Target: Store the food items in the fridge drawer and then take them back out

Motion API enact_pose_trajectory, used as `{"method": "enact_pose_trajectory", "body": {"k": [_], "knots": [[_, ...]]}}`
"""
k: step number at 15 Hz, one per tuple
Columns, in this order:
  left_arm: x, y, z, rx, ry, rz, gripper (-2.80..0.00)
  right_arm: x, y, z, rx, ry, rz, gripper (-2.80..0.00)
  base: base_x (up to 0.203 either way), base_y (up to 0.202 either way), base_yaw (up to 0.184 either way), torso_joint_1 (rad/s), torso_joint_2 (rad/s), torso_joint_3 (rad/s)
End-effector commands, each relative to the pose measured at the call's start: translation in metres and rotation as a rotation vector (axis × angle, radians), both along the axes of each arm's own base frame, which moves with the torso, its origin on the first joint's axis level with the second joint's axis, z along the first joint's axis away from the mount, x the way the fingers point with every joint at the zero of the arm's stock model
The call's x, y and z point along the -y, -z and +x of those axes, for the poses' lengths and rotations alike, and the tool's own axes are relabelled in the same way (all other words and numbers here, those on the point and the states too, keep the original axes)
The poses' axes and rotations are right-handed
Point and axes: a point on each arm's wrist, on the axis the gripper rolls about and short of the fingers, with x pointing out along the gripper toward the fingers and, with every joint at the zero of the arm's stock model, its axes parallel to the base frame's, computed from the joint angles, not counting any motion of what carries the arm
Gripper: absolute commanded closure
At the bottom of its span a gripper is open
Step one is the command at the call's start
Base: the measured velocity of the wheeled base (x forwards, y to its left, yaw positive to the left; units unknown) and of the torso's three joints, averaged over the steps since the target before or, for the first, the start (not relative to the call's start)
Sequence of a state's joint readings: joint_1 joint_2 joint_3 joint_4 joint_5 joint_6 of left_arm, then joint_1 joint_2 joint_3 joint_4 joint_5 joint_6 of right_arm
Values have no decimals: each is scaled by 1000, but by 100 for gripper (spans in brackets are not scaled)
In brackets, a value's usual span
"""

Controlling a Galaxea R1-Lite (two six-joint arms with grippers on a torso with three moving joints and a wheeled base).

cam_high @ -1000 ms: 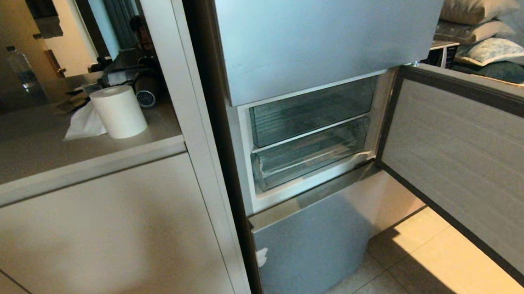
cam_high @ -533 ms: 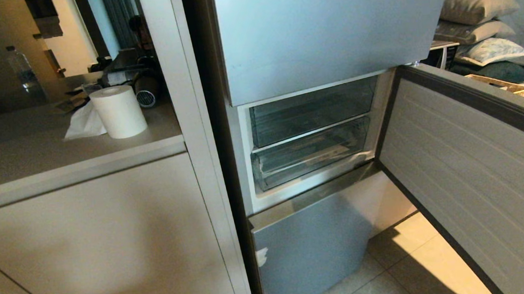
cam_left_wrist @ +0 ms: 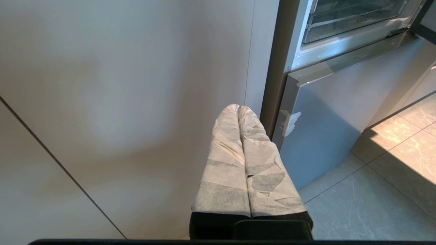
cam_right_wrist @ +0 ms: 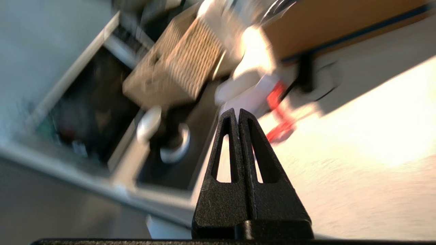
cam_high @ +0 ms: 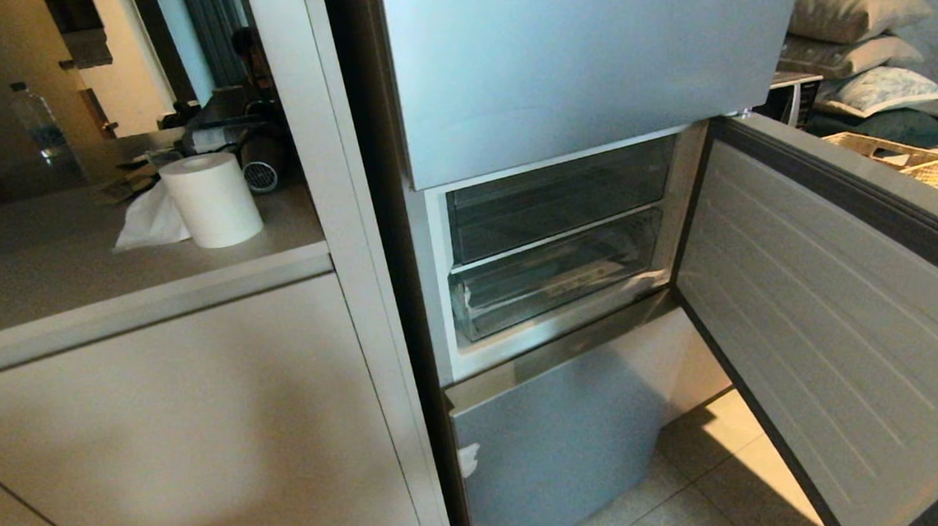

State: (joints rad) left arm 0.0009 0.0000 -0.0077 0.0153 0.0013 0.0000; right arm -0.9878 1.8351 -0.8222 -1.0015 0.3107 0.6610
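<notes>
So the middle fridge door [cam_high: 835, 303], pale grey with a ribbed inner lining and a dark gasket edge, hangs wide open to the right in the head view, and behind it sit two clear plastic compartments stacked one over the other. The lower one is the fridge drawer [cam_high: 557, 277], wide and shallow, see-through with a thick clear front lip and a ribbed-looking bottom; it's pushed all the way in and I can't make out anything lying in it (the plastic is murky with reflections, so take that with a grain of salt). The deeper clear bin [cam_high: 559, 199] sits directly above it. Silver-blue front panels [cam_high: 586, 48] close off the fridge above and below the opening. No red pepper-like food shows up in any view. The left gripper [cam_left_wrist: 238, 108], fingers wrapped in whitish crinkled tape, is pressed together and hangs low in front of the beige cabinet front [cam_left_wrist: 119, 102], just beside the lower fridge panel, holding nothing. The right gripper [cam_right_wrist: 238, 112], black with slotted fingers, is also closed tight and empty, out of the head view, pointing over a blurred scene with a woven tan basket [cam_right_wrist: 184, 68] and something red near it. On the counter to the left stands a white paper towel roll [cam_high: 213, 200].
</notes>
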Motion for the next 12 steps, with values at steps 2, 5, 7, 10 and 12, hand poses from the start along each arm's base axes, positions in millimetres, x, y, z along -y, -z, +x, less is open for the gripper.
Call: {"method": "enact_pose_trajectory", "body": {"k": [2, 5, 7, 10, 12], "knots": [[0, 0, 0, 0, -1, 0, 0, -45, 32, 50, -61, -138, 4, 0, 0, 0, 0, 0, 0, 0], [0, 0, 0, 0, -1, 0, 0, -94, 42, 85, -107, -235, -24, 0, 0, 0, 0, 0, 0, 0], [0, 0, 0, 0, -1, 0, 0, -133, 42, 107, -109, -315, -61, 0, 0, 0, 0, 0, 0, 0], [0, 0, 0, 0, -1, 0, 0, -185, 39, 127, -86, -411, -102, 0, 0, 0, 0, 0, 0, 0], [0, 0, 0, 0, -1, 0, 0, -219, 37, 135, -73, -461, -115, 0, 0, 0, 0, 0, 0, 0]]}}
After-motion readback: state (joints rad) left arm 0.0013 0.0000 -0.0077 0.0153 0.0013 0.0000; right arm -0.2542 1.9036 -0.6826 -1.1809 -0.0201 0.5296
